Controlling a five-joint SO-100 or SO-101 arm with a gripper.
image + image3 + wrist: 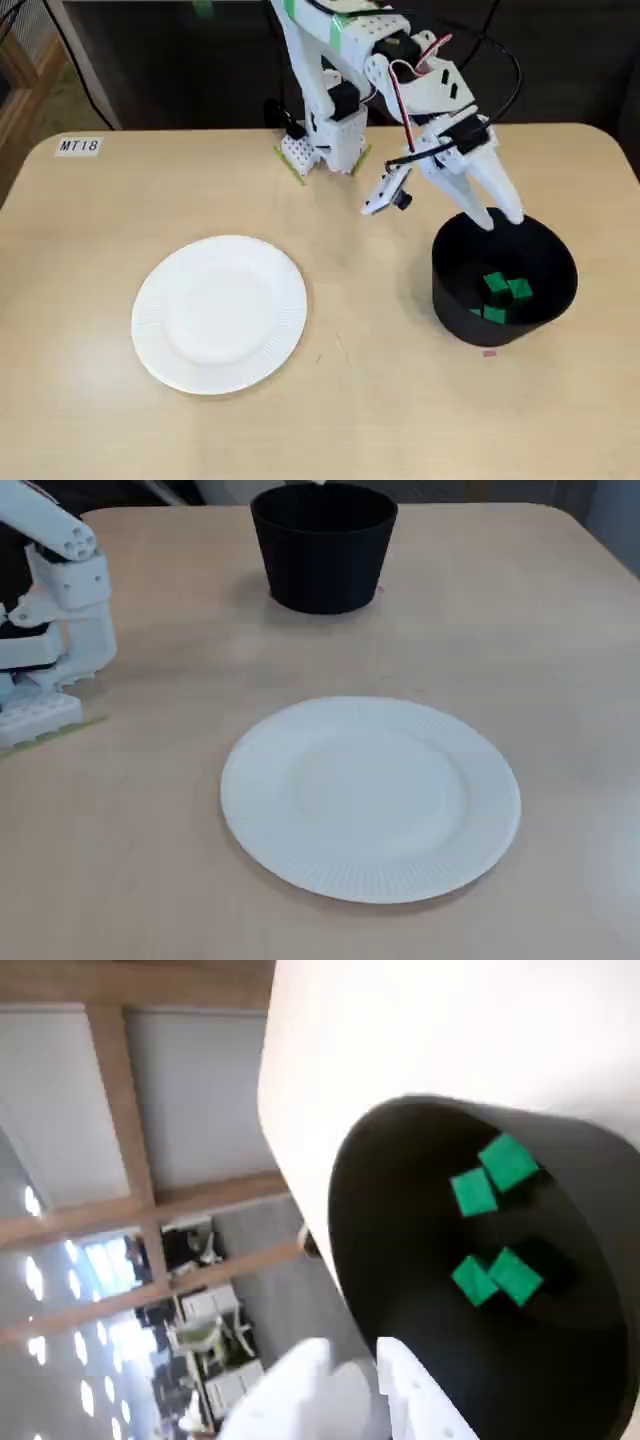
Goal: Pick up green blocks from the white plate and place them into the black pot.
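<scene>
- A white plate [150, 322] lies on the counter [370, 410], well left of the black pot [462, 308] in a fixed view. An "MT18" label [79, 146] sits near the far left corner.
- In the wrist view, four green blocks [474, 1192] lie on the pot's floor.
- The arm [425, 85] leans from its base [325, 150] over the pot's far rim. The tool [497, 218] is released, fingers spread, gripping nothing.

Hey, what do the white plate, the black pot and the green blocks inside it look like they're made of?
The white plate is probably paper: matte, with a finely fluted rim. The black pot looks like matte plastic, with a smooth, tapered wall and no shine, though that is not certain. The green blocks show flat, even colour and crisp edges; they could be foam, plastic or painted wood, and the pictures do not show which.
</scene>
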